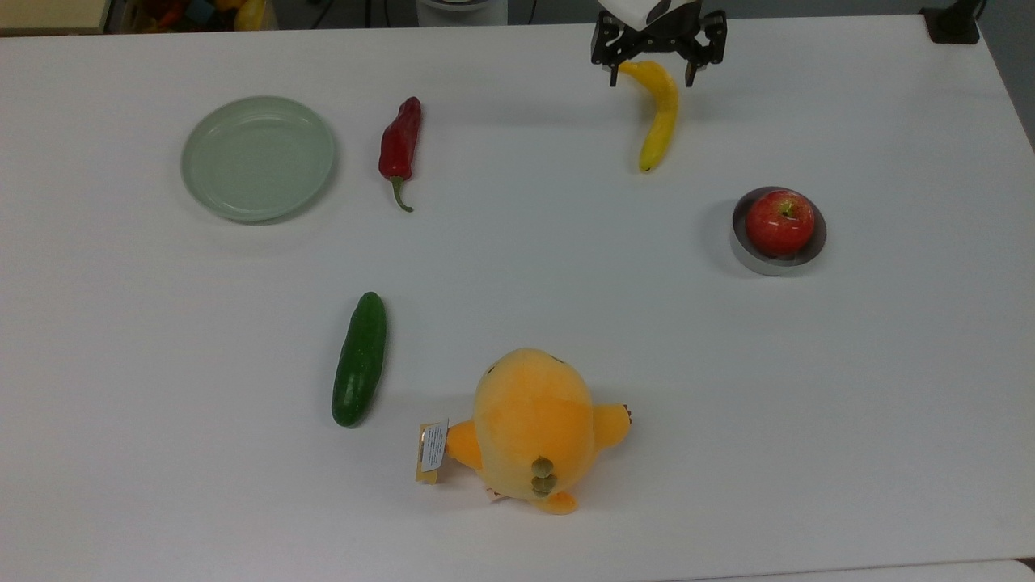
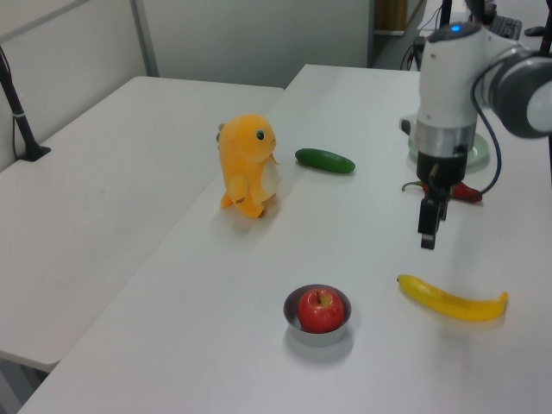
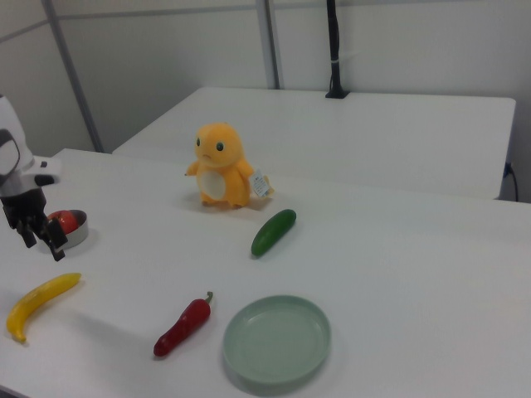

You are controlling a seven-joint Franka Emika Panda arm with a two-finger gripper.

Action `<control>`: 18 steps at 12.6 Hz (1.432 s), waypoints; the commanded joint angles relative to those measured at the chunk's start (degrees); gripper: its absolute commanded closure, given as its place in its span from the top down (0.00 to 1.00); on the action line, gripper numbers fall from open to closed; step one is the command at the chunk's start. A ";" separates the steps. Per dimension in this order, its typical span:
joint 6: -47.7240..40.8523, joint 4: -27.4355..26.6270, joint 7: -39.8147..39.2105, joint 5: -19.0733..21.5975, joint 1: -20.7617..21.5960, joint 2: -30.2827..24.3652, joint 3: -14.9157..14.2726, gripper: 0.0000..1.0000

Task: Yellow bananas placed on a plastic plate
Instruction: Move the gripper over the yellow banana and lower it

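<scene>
Smooth white table (image 1: pixel 517 242), curved banana (image 1: pixel 659 113), round plate (image 1: pixel 257 158)

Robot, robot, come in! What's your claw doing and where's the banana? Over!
Claw open, hovering above banana's stem end. Banana flat on table, not gripped. Plate empty, far side of red chili. Path looks clear.

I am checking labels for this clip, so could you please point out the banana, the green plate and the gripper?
Banana (image 1: pixel 661 121): top view, middle of its curved yellow body.
Green plate (image 1: pixel 212 200): top view, lower-left rim.
Gripper (image 1: pixel 653 78): top view, midway between its fingertips, above the banana's stem end.
</scene>
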 commanded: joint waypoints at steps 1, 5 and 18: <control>7.55 -6.59 4.17 1.28 1.42 -1.43 0.82 1.00; 10.80 -7.04 4.52 1.28 1.42 1.91 1.44 1.00; 15.56 -6.51 4.87 0.57 2.30 9.21 2.49 1.00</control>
